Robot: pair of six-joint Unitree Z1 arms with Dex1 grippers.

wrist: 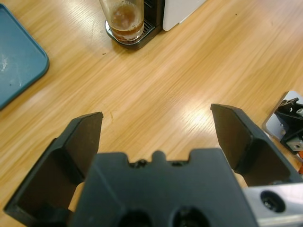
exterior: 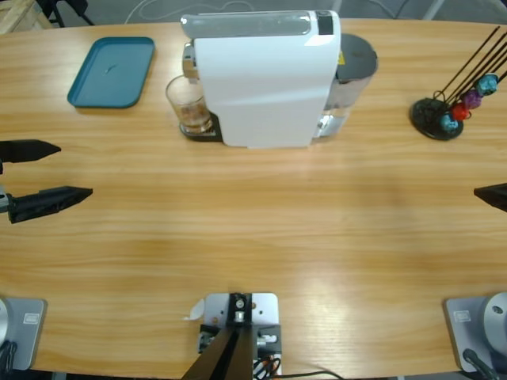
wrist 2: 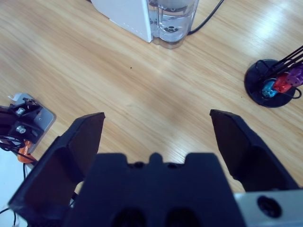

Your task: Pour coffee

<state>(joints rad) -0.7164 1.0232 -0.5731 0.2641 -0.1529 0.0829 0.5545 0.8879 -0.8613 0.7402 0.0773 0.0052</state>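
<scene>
On the wooden desk (exterior: 261, 229), the coffee (wrist: 127, 23) lies shallow in a glass (exterior: 188, 103) on the white machine's (exterior: 265, 79) drip tray: fragile, slippery, light; best gripped mid-wall. Left gripper (wrist: 156, 125) and right gripper (wrist 2: 156, 125) wait well apart, fingers spread, empty.

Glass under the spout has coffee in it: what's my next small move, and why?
Probably ease the open left hand toward the glass. It holds a shallow layer of coffee, stands on the machine's drip tray, and nothing grips it yet; that hand is nearest.
</scene>
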